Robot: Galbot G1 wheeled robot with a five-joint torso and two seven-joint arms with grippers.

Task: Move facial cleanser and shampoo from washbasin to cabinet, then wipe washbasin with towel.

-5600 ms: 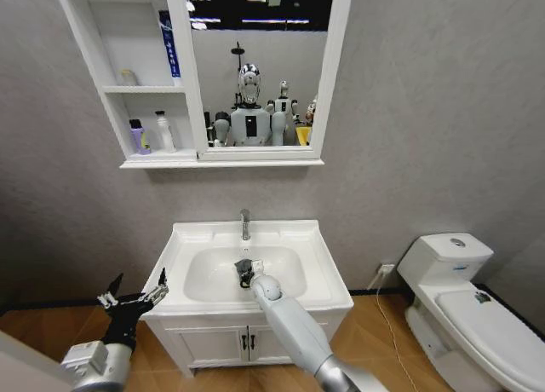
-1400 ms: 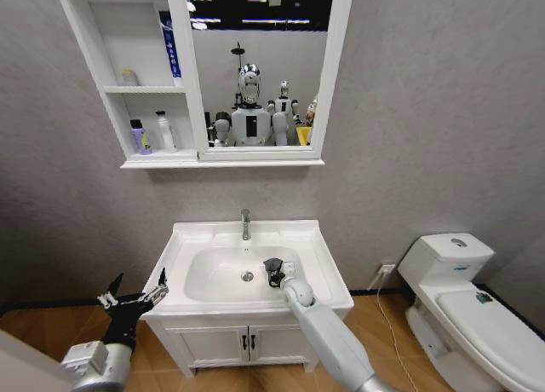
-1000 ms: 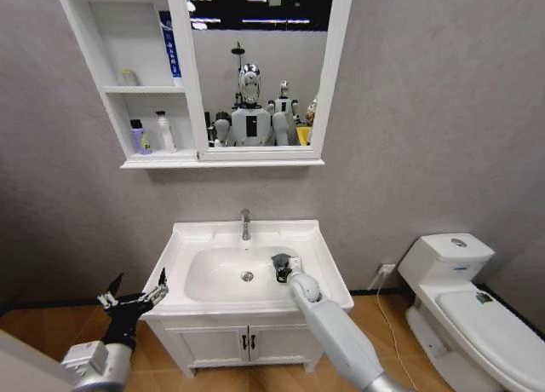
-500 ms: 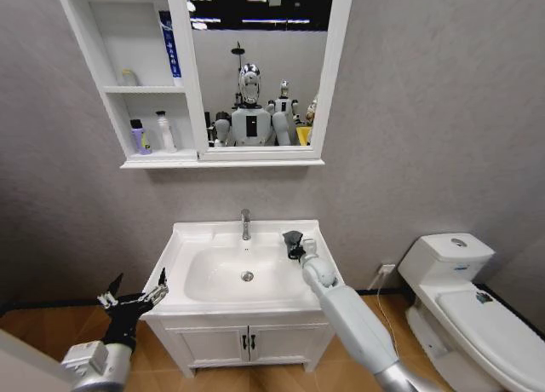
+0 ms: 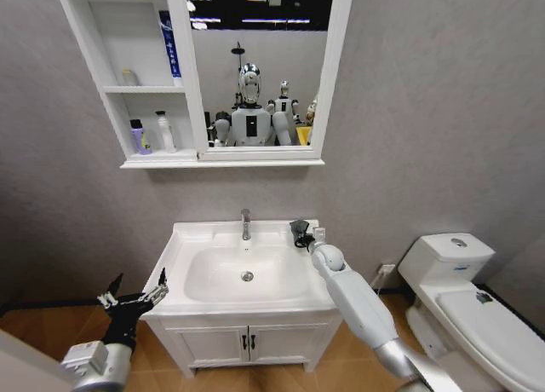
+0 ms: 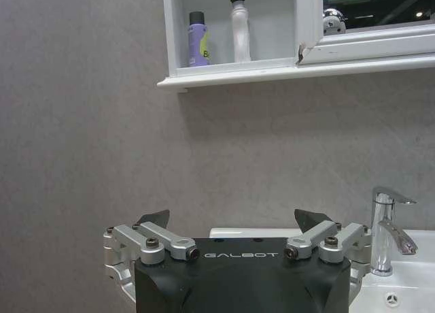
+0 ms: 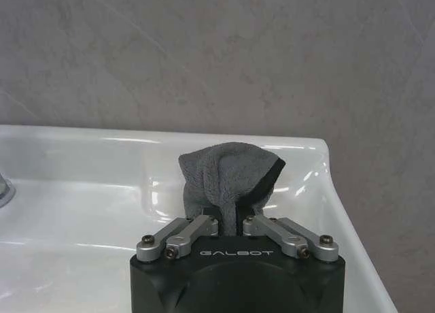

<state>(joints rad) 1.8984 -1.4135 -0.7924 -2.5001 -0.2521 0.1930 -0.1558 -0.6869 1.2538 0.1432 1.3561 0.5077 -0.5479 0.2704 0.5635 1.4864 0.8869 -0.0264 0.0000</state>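
My right gripper (image 5: 300, 232) is shut on the small dark grey towel (image 5: 297, 228), held at the back right corner of the white washbasin (image 5: 204, 232), beside the chrome tap (image 5: 245, 224). In the right wrist view the towel (image 7: 228, 171) bunches up between the fingers of the right gripper (image 7: 230, 214), just over the basin rim (image 7: 68, 143). A purple bottle (image 5: 138, 137) and a white bottle (image 5: 164, 132) stand on the lowest shelf of the cabinet (image 5: 183, 158); I cannot tell which is cleanser or shampoo. My left gripper (image 5: 134, 298) hangs open, low and left of the basin.
A white toilet (image 5: 460, 298) stands to the right. Below the basin is a two-door vanity (image 5: 213, 345). The mirror (image 5: 260, 68) sits beside the shelves, with a blue tube (image 5: 169, 43) and a small jar (image 5: 128, 77) higher up. The left wrist view shows the left gripper (image 6: 232, 221) facing the grey wall.
My right gripper has carried the towel from the middle of the bowl across to its right side and up to the back right corner. The left arm stayed put.
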